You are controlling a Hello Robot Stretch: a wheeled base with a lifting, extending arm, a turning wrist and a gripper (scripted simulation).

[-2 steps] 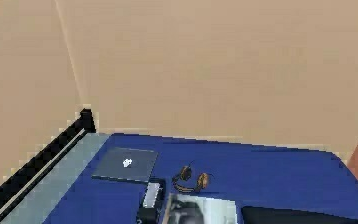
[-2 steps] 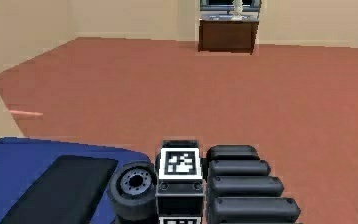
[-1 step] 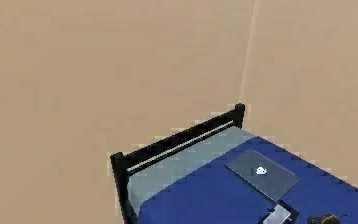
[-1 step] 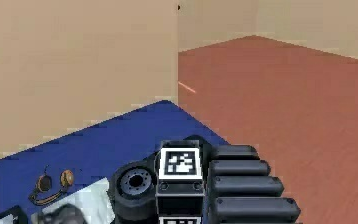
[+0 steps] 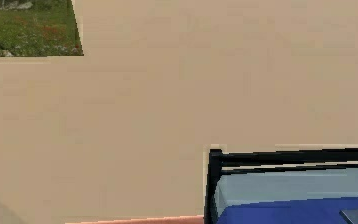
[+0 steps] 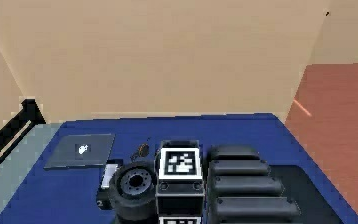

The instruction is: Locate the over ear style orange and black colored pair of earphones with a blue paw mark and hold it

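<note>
Your gripper [image 6: 132,186] is at the near edge of the bed [image 6: 217,130], near the laptop [image 6: 79,150] by its railed end, and you cannot tell whether it holds anything, but the earphones lie just right of the laptop, so look there before reaching.

A grey laptop [image 6: 80,150], perhaps, lies on a blue bed [image 6: 249,131].
</note>
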